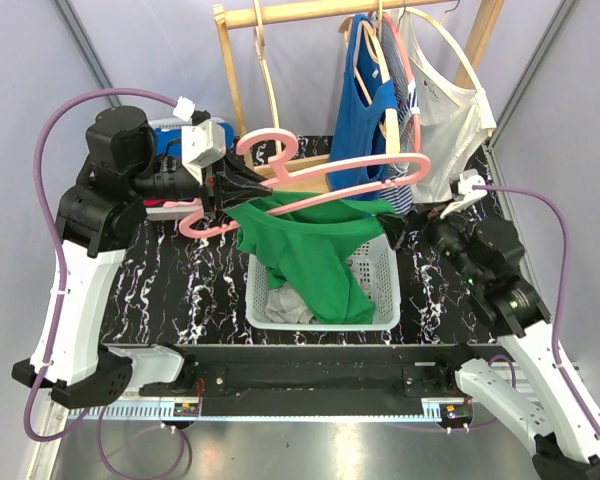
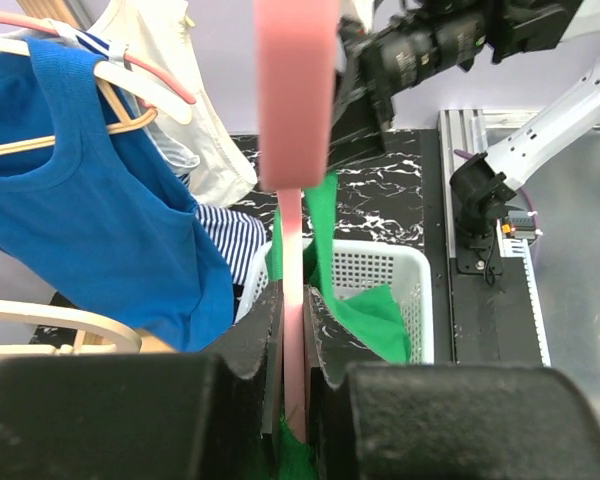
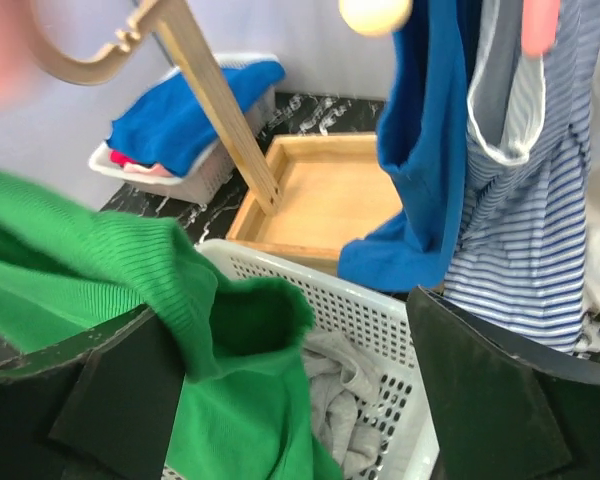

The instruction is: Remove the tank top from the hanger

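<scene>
Green cloth is what catches my eye: the tank top (image 1: 310, 250) hangs partly off the pink hanger (image 2: 296, 90). Its upper edge is draped along the hanger's lower line and the rest sags down into the white basket (image 1: 382, 285).

The left gripper (image 2: 295, 350) is pinched tight on the hanger's bar and holds it in the air above the basket. A scrap of green shows just beneath its fingertips. At the end of the hanger farthest from that hand, the right gripper (image 3: 290, 310) has its fingers spread wide and grips nothing. A fold of the green fabric lies against one of those fingers (image 3: 120, 400), and the basket sits directly below it.

To my mind the garment is being worked off the hanger's end and is not yet free, since some of it seems to rest on the bar. Next, I'd say the right gripper needs to close on the fold beside its finger. It should then draw the fold down and away from the hanger while the left hand keeps the hanger steady.
</scene>
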Controlling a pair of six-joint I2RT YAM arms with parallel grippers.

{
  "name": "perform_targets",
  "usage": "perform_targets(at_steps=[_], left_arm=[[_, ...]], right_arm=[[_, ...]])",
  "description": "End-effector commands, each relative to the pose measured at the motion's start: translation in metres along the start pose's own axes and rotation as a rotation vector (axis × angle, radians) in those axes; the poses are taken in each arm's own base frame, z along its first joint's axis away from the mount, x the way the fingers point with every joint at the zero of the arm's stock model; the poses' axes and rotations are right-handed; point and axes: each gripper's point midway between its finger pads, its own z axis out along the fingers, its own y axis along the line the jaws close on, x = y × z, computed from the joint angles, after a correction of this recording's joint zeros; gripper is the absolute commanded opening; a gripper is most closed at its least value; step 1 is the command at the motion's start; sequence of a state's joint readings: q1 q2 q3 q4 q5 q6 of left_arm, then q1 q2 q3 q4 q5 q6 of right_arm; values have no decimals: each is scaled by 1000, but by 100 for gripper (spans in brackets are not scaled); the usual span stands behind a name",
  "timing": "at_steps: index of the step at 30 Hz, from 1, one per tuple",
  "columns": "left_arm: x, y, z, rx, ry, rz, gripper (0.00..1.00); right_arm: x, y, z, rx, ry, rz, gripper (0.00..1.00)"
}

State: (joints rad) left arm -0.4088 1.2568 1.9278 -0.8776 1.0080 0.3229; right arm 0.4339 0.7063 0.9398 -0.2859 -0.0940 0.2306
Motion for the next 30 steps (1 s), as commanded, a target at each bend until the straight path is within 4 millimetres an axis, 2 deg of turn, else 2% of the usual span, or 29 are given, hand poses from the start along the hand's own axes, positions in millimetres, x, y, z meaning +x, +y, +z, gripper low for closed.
perform_targets(at_steps=[1,3,4,5,6,9,14,17,19,20,22,23,25,27,30], left_arm=[[-3,-10,3,47,-36,19,0],[6,-11,4,57,-20,-2,0],[9,-13,3,56,-16,-2,0],[20,-11,6,54,2,-15,0],[23,-11,6,50,8,-14,0],[32,-10,7,49,23,-17,0],[38,-14,11,75,39,-1,0],[46,-22,12,120,57,13,1],[59,-33,14,172,86,13,3],[65,-37,15,190,98,14,6],[84,-52,16,241,144,-12,8],[91,-54,16,250,161,25,9],[103,-64,16,292,197,51,10],[110,-71,12,313,237,57,11],[108,-71,11,331,262,91,12]], right_arm=[[-48,29,-31,-126,-106,-158,95],[-64,45,-45,-193,-128,-194,97],[-60,49,-50,-217,-100,-210,100],[-57,58,-54,-272,-81,-215,100],[-60,62,-57,-287,-78,-218,100],[-53,61,-53,-283,-37,-198,100],[-68,78,-60,-365,-99,-207,100],[-87,93,-68,-431,-127,-252,100],[-88,98,-65,-465,-101,-282,100],[-99,105,-72,-487,-127,-318,99],[-100,116,-75,-560,-102,-344,98],[-112,124,-83,-591,-124,-359,98],[-116,130,-86,-622,-115,-364,95],[-114,135,-82,-662,-85,-355,93],[-96,140,-77,-730,6,-312,92]])
